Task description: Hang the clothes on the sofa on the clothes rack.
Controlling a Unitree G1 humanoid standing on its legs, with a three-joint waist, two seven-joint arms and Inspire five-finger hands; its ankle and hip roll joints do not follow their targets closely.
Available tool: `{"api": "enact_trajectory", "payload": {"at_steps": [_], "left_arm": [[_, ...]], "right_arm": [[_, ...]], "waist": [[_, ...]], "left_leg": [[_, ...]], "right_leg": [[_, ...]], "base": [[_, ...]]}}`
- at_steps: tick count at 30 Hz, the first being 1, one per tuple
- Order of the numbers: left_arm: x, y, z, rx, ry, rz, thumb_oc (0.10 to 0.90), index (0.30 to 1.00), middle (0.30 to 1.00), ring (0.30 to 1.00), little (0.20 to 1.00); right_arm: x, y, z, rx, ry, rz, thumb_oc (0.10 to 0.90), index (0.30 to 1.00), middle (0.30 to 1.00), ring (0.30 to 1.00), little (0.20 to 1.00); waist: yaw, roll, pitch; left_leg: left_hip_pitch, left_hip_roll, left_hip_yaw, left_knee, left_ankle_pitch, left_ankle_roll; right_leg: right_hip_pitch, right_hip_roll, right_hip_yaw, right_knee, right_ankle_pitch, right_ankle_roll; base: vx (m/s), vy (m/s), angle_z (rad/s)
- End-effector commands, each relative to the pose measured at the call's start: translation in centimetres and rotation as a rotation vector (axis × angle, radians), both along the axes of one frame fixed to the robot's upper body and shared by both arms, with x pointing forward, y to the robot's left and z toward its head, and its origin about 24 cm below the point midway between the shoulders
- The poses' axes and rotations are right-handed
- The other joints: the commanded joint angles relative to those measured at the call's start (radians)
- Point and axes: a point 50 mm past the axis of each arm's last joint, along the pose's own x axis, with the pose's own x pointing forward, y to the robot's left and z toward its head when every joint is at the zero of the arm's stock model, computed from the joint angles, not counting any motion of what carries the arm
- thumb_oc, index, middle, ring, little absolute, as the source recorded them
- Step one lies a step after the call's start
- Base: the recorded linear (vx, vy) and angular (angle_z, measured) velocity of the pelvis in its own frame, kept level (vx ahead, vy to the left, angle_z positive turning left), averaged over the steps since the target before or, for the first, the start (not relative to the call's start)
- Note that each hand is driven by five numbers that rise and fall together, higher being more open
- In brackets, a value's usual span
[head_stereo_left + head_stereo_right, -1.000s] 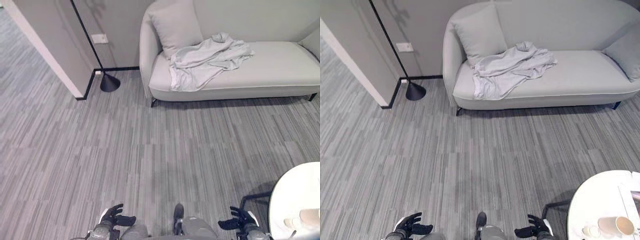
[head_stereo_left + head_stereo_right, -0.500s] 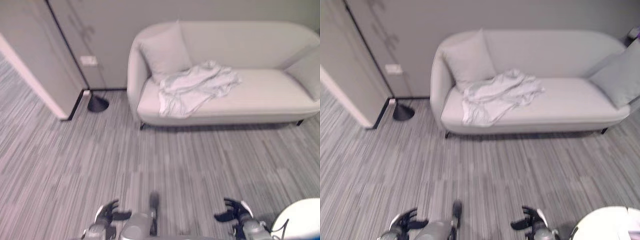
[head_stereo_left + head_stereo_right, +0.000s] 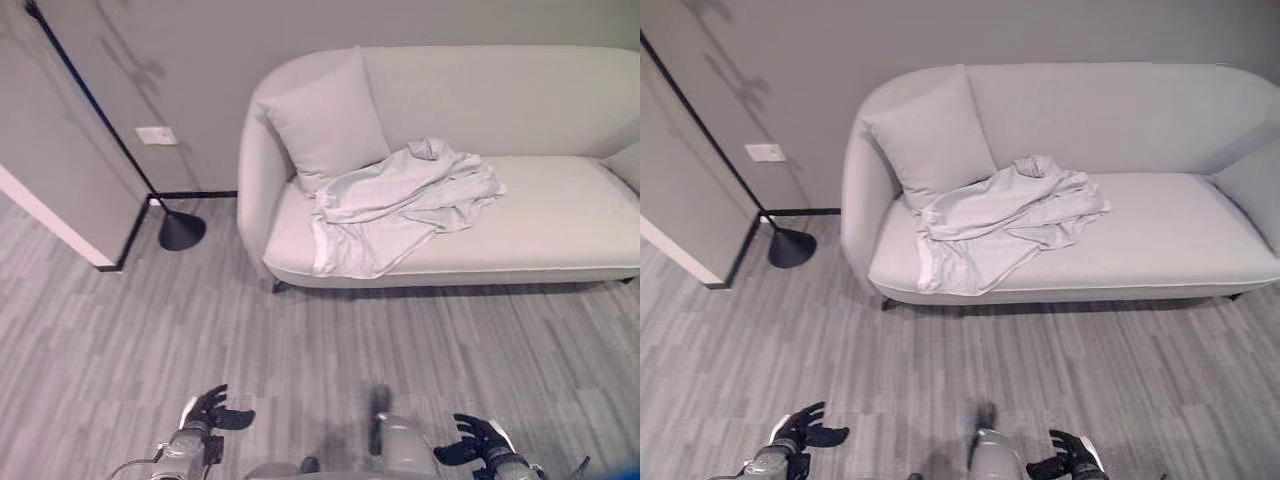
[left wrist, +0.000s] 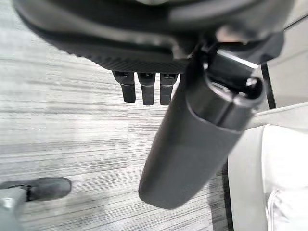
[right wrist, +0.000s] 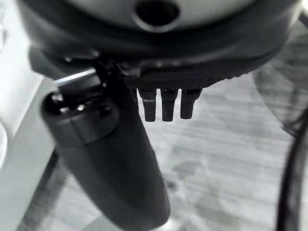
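A black floor lamp (image 3: pixel 180 229) stands at far left, its thin pole slanting up the wall beside a white wall plate (image 3: pixel 155 135), tucked into the corner where it blocks nothing. To its right sits the pale grey sofa (image 3: pixel 560 240), backed against the wall, with a square cushion (image 3: pixel 325 120) propped in its left corner. The clothes (image 3: pixel 400 205), a light grey garment, lie crumpled in a heap on the seat just beside that cushion, one flap spilling over the front edge, loose and untouched. That overhanging edge looks the easiest place to take hold of it.

Low in the foreground, the robot's left hand (image 3: pixel 210 410) hangs with fingers relaxed and spread, holding nothing; the left wrist view shows the fingers straight over bare carpet. The right hand (image 3: pixel 478 440) hangs likewise, open and empty, level with the left.

Striped grey carpet (image 3: pixel 300 340) runs unbroken between the hands and the sofa front, so the approach appears free. Both hands are well apart from the garment, and the pick-up has not yet begun.
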Motion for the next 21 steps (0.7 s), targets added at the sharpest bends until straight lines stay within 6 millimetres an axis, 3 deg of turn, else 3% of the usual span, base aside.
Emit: {"api": "enact_trajectory", "payload": {"at_steps": [1, 2, 3, 4, 5, 6, 7, 8, 9, 10, 11, 12, 14, 15, 16, 17, 21], "left_arm": [[2.3, 0.7, 1.5, 0.046, -0.112, -0.041, 0.8, 0.9, 0.9, 0.9, 0.9], [2.5, 0.7, 1.6, 0.048, -0.118, -0.05, 0.8, 0.9, 0.9, 0.9, 0.9], [3.2, 0.2, 2.0, 0.032, -0.169, -0.05, 0.8, 0.9, 0.9, 0.9, 0.9], [3.1, -0.8, 1.7, 0.002, -0.16, -0.074, 0.8, 0.9, 0.9, 0.9, 0.9], [3.0, -0.9, 1.7, -0.008, -0.159, -0.072, 0.8, 0.9, 0.9, 0.9, 0.9], [3.0, -0.9, 1.7, -0.008, -0.159, -0.072, 0.8, 0.9, 0.9, 0.9, 0.9], [3.0, -1.1, 1.6, -0.023, -0.163, -0.056, 0.8, 0.9, 0.9, 0.9, 0.9], [3.0, -1.1, 1.6, -0.024, -0.163, -0.056, 0.8, 0.9, 0.9, 0.9, 0.9], [3.0, -1.3, 1.5, -0.028, -0.161, -0.038, 0.8, 0.9, 0.9, 0.9, 0.9], [3.1, -1.3, 1.5, -0.028, -0.161, -0.038, 0.8, 0.9, 0.9, 0.9, 0.9], [3.4, -1.9, 1.7, -0.042, -0.181, -0.046, 0.8, 0.9, 0.9, 0.9, 0.9], [3.5, -2.2, 1.8, -0.051, -0.191, -0.055, 0.8, 0.9, 0.9, 0.9, 0.9], [3.7, -2.7, 2.0, -0.059, -0.206, -0.086, 0.8, 0.9, 0.9, 0.9, 0.9], [3.5, -2.7, 1.8, -0.054, -0.19, -0.093, 0.8, 0.9, 0.9, 0.9, 0.9], [3.4, -2.7, 1.8, -0.053, -0.19, -0.093, 0.8, 0.9, 0.9, 0.9, 0.9], [3.8, -3.0, 1.9, -0.07, -0.205, -0.087, 0.8, 0.9, 0.9, 0.9, 0.9], [3.7, -3.0, 1.8, -0.066, -0.195, -0.087, 0.8, 0.9, 0.9, 0.9, 0.9]], "right_arm": [[3.1, -1.5, 1.6, -0.049, -0.108, -0.001, 0.8, 0.9, 0.9, 0.9, 0.9], [2.8, -1.7, 1.6, -0.058, -0.099, -0.002, 0.8, 0.9, 0.9, 0.9, 0.9], [2.3, -2.1, 1.6, -0.073, -0.089, -0.009, 0.8, 0.9, 0.9, 0.9, 0.9], [1.6, -2.8, 1.5, -0.087, -0.063, -0.035, 0.8, 0.9, 0.9, 0.9, 0.9], [1.5, -2.7, 1.4, -0.083, -0.062, -0.043, 0.8, 0.9, 0.9, 0.9, 0.9], [1.5, -2.7, 1.4, -0.082, -0.062, -0.043, 0.8, 0.9, 0.9, 0.9, 0.9], [1.8, -2.6, 1.4, -0.079, -0.071, -0.049, 0.8, 0.9, 0.9, 0.9, 0.9], [1.8, -2.6, 1.4, -0.079, -0.071, -0.049, 0.8, 0.9, 0.9, 0.9, 0.9], [2.0, -2.8, 1.4, -0.091, -0.06, -0.065, 0.8, 0.9, 0.9, 0.9, 0.9], [2.0, -2.8, 1.4, -0.091, -0.06, -0.066, 0.8, 0.9, 0.9, 0.9, 0.9], [2.5, -2.8, 1.7, -0.086, -0.089, -0.074, 0.8, 0.9, 0.9, 0.9, 0.9], [2.7, -2.8, 1.8, -0.089, -0.105, -0.074, 0.8, 0.9, 0.9, 0.9, 0.9], [3.5, -2.8, 2.2, -0.092, -0.139, -0.069, 0.8, 0.9, 0.9, 0.9, 0.9], [3.8, -3.0, 2.4, -0.11, -0.15, -0.068, 0.8, 0.9, 0.9, 0.9, 0.9], [3.8, -3.0, 2.4, -0.11, -0.149, -0.068, 0.8, 0.9, 0.9, 0.9, 0.9], [4.1, -2.7, 2.5, -0.105, -0.16, -0.048, 0.8, 0.9, 0.9, 0.9, 0.9], [4.2, -2.2, 2.3, -0.099, -0.158, -0.028, 0.8, 0.9, 0.9, 0.9, 0.9]], "waist": [[0.007, 0.02, 0.035], [-0.005, 0.015, 0.038], [-0.005, 0.002, 0.018], [-0.012, 0.025, 0.008], [-0.007, 0.02, 0.014], [-0.008, 0.017, 0.012], [0.009, 0.002, 0.032], [0.009, 0.005, 0.032], [0.041, -0.013, 0.05], [0.041, -0.013, 0.048], [0.054, -0.019, 0.046], [0.065, -0.017, 0.051], [0.082, 0.013, 0.046], [0.092, 0.02, 0.042], [0.091, 0.018, 0.045], [0.089, 0.035, 0.026], [0.088, 0.046, 0.005]], "left_leg": [[-0.074, -0.04, 0.043, -0.01, -0.005, -0.001], [-0.054, -0.035, 0.035, -0.01, -0.019, -0.012], [-0.008, -0.02, 0.006, -0.01, -0.07, -0.033], [-0.065, 0.057, 0.03, 0.246, 0.06, -0.099], [-0.129, 0.065, 0.046, 0.373, 0.109, -0.102], [-0.133, 0.062, 0.045, 0.373, 0.111, -0.102], [-0.248, 0.065, 0.079, 0.628, 0.197, -0.099], [-0.252, 0.068, 0.079, 0.636, 0.193, -0.099], [-0.412, 0.066, 0.148, 0.747, 0.142, -0.066], [-0.415, 0.066, 0.148, 0.748, 0.142, -0.065], [-0.465, 0.051, 0.168, 0.587, 0.104, -0.053], [-0.454, 0.036, 0.172, 0.435, 0.095, -0.048], [-0.448, 0.015, 0.131, 0.127, 0.167, -0.059], [-0.49, 0.012, 0.116, 0.043, 0.184, -0.071], [-0.48, 0.01, 0.116, 0.032, 0.188, -0.071], [-0.476, 0.014, 0.088, -0.01, 0.201, -0.091], [-0.436, 0.009, 0.058, -0.002, 0.251, -0.085]], "right_leg": [[0.057, 0.04, -0.019, -0.155, 0.05, 0.059], [0.052, 0.06, 0.009, -0.232, 0.064, 0.08], [0.074, 0.061, -0.002, -0.254, 0.066, 0.083], [0.168, 0.081, 0.026, -0.214, 0.05, 0.034], [0.193, 0.077, 0.026, -0.201, 0.026, 0.014], [0.189, 0.074, 0.026, -0.201, 0.027, 0.014], [0.254, 0.082, 0.037, -0.203, -0.025, -0.025], [0.253, 0.086, 0.036, -0.202, -0.025, -0.026], [0.343, 0.073, 0.056, -0.225, -0.067, -0.048], [0.34, 0.072, 0.056, -0.225, -0.067, -0.048], [0.373, 0.064, 0.062, -0.243, -0.074, -0.037], [0.39, 0.063, 0.062, -0.252, -0.083, -0.027], [0.415, 0.093, 0.067, -0.254, -0.107, -0.018], [0.432, 0.102, 0.069, -0.254, -0.127, -0.017], [0.437, 0.099, 0.068, -0.254, -0.13, -0.016], [0.468, 0.11, 0.084, -0.254, -0.16, -0.013], [0.502, 0.094, 0.095, -0.254, -0.179, 0.0]], "base": [[0.17, -0.085, 0.08], [0.7, -0.391, -0.15], [1.32, -0.797, 0.01], [1.25, -0.795, 0.41], [0.72, -0.489, 0.77], [0.34, -0.319, 1.03], [0.24, -0.235, 0.79], [0.56, -0.432, 0.59], [0.31, -0.194, 0.18], [0.55, -0.237, 0.02], [0.35, -0.028, -0.2], [0.47, -0.004, -0.1], [0.37, 0.067, 0.06], [0.26, 0.041, -0.09], [0.36, 0.063, -0.19], [0.24, 0.051, -0.18], [0.33, 0.111, -0.42]]}}
